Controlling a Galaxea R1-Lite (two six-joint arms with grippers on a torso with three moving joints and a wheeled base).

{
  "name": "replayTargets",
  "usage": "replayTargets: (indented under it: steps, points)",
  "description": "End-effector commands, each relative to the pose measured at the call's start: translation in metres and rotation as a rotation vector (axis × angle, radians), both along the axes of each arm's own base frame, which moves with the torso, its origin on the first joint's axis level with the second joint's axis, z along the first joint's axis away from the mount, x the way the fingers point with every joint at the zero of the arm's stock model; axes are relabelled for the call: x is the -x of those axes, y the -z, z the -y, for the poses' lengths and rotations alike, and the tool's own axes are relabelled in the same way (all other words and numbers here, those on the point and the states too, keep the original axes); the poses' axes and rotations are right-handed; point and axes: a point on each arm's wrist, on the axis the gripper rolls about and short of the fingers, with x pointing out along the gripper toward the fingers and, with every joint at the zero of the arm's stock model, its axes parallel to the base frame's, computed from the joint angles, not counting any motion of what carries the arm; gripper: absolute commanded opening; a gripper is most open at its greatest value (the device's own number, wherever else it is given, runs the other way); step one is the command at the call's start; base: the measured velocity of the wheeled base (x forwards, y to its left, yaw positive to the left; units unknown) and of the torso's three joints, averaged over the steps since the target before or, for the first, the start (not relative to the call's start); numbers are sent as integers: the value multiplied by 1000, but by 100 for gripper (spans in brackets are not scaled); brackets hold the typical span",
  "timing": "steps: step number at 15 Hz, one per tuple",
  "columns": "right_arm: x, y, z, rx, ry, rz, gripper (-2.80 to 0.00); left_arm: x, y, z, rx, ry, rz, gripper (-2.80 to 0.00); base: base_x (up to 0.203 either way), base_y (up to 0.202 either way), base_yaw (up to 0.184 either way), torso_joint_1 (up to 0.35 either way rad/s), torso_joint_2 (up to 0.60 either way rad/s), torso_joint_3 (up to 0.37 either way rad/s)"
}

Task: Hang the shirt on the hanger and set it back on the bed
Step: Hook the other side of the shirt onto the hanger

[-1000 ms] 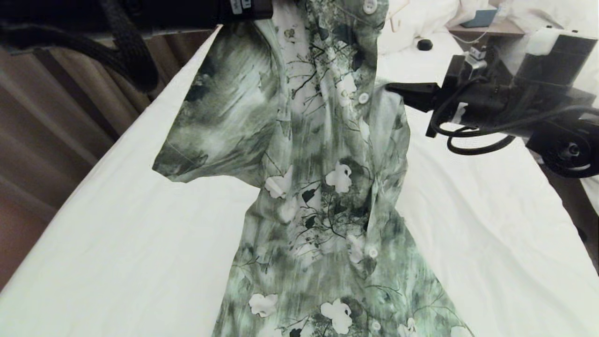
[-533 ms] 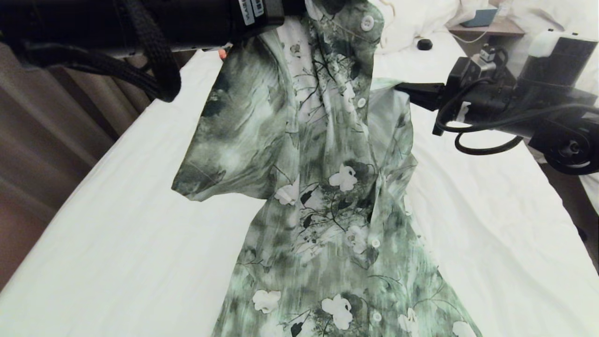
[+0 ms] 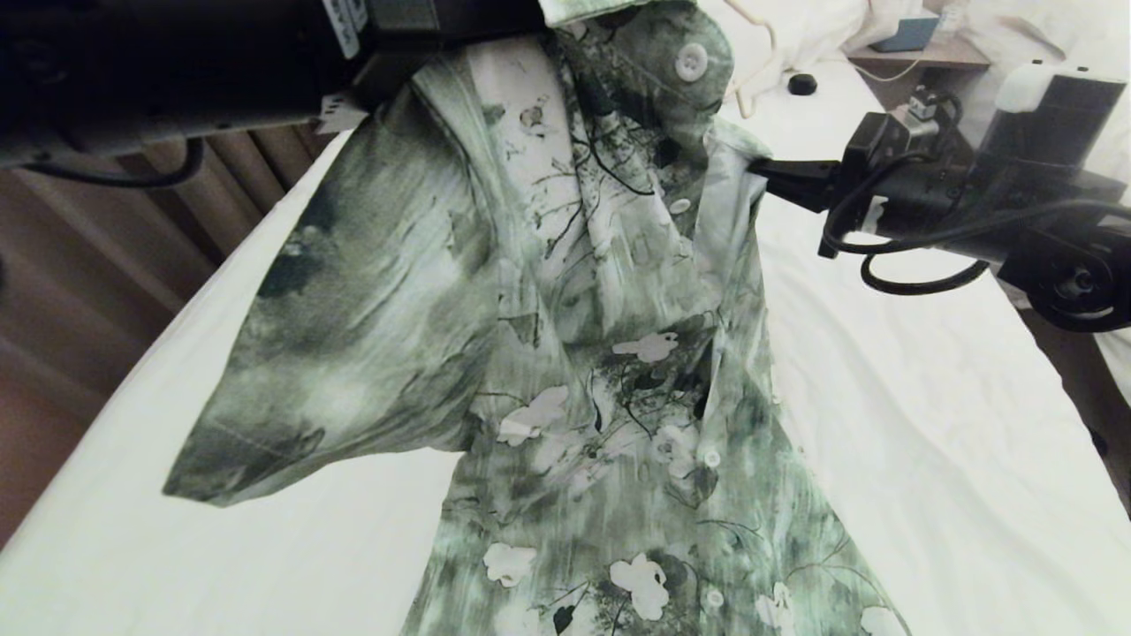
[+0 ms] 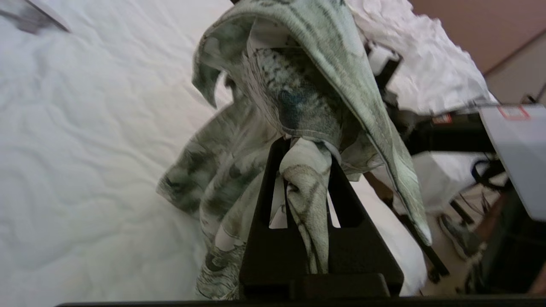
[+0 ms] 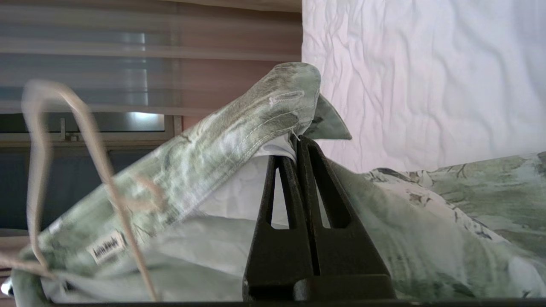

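White sheets fill most of the scene: the bed runs from near to far with a slightly wrinkled sheet, and brownish curtains hang along its left side. At the far end there's bunched white bedding, a small dark round thing on the sheet, and a bedside stand with a blue item on it.

So the shirt is lifted up over the middle of the bed, green and white with white flowers and dark branches. Its lower part lies on the sheet at the near edge, while the collar end is held up in the air. One short sleeve hangs out to the left, clear of the sheet.

Left tool is up at the far left, clenched on a bunched fold of the shirt's fabric, which you can see squeezed between the black fingers in the wrist view. Right tool comes in from the right and is pinched tight on the shirt's edge just below the collar, fingers closed flat together on the cloth.

The hanger shows up in the right wrist view as a thin cream wire, blurry, right by the collar with the label. Can't tell whether it's actually inside the shirt or just beside it.
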Motion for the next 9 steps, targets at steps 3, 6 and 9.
replayTargets:
  steps: [3,6,9]
  points:
    - [7,-8,2,-6,-3,13,-280,13,11,-7,-23,30,-19,-280,0,0,0,0,0,0]
    - [13,-16,3,-10,-4,38,-280,19,20,-6,-49,56,-29,-280,0,0,0,0,0,0]
    - [21,-24,4,-14,-4,53,-280,18,29,-5,-77,41,-47,-280,0,0,0,0,0,0]
